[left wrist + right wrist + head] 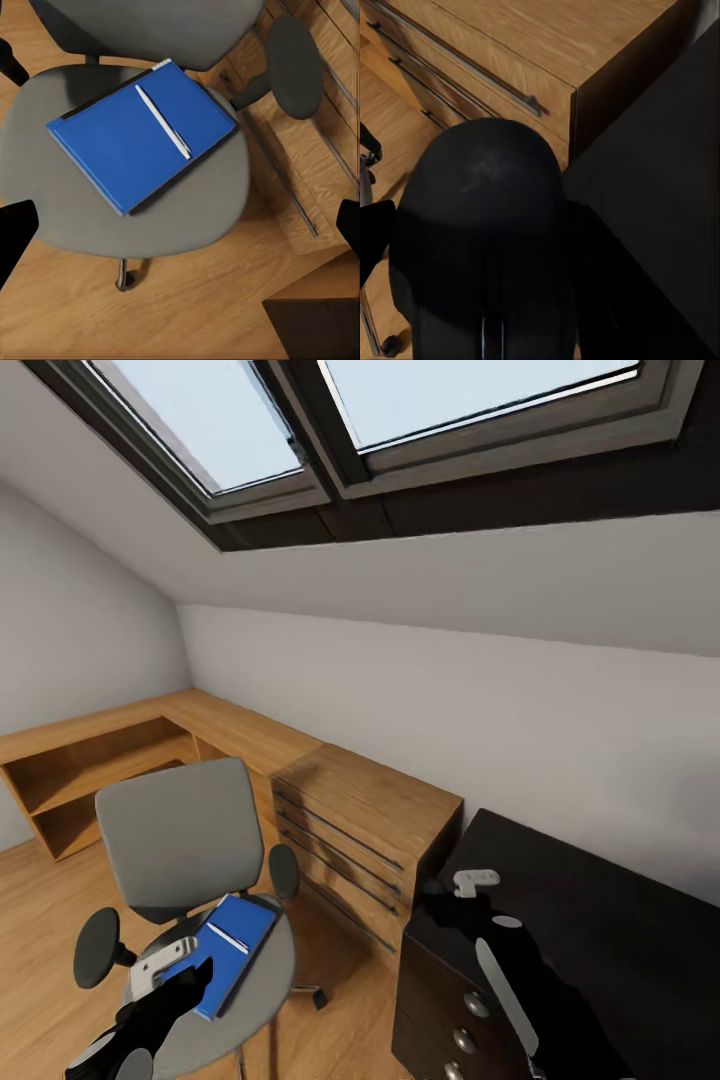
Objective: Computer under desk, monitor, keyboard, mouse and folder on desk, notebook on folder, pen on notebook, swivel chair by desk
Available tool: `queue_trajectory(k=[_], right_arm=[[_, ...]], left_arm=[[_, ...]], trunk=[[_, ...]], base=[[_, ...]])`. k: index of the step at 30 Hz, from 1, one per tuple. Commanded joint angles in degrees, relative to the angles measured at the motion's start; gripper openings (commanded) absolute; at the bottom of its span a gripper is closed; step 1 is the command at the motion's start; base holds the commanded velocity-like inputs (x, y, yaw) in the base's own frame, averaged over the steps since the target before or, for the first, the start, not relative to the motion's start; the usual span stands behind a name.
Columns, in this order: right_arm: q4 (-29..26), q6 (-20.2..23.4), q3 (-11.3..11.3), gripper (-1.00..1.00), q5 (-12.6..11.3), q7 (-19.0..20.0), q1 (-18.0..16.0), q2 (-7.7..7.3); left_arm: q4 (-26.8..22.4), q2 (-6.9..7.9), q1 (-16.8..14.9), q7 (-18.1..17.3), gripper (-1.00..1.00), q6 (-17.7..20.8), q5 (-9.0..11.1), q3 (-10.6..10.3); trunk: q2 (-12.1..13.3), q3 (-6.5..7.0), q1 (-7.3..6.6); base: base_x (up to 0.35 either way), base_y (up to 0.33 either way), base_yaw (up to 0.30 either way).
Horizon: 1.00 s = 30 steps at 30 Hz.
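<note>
The blue folder [142, 142] is seen lying flat on the seat of the swivel chair [180, 840], with the pen [163, 121] resting on it. The left gripper [165, 970] is held just above the folder, jaws spread wide and empty. The right gripper [440, 895] is closed around the dark mouse [480, 225], above the desk [600, 920] edge beside the dresser [370, 820].
</note>
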Motion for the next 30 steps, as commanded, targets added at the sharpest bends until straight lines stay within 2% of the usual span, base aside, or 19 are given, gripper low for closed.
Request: queue_trajectory(k=[1,10,20,25,30], right_arm=[[-0.1,0.1,0.2,-1.00,-0.8,-0.7,-0.1,-0.03],[-0.1,0.2,0.2,-1.00,-0.8,-0.7,-0.1,-0.02],[-0.1,0.1,0.2,-1.00,-0.8,-0.7,-0.1,-0.02],[-0.1,0.1,0.2,-1.00,-0.8,-0.7,-0.1,-0.05],[-0.4,0.1,0.2,-1.00,-0.8,-0.7,-0.1,-0.06]], left_arm=[[-0.1,-0.01,0.0,0.4,1.00,0.2,0.6,0.0],[-0.1,-0.01,0.0,0.4,1.00,0.2,0.7,0.0],[-0.1,-0.01,0.0,0.4,1.00,0.2,0.7,0.0],[-0.1,-0.08,0.0,0.4,1.00,0.2,0.7,0.0],[-0.1,-0.09,0.0,0.4,1.00,0.2,0.7,-0.1]], trunk=[[0.3,0.10,-0.21],[3.9,1.72,-2.18],[8.0,3.51,-4.38],[8.0,3.51,-4.38],[8.0,3.51,-4.38]], base=[[-0.007,0.001,-0.063],[-0.203,0.000,-0.012],[-0.043,0.000,0.000],[-0.003,0.000,-0.052],[-0.001,0.000,-0.210]])
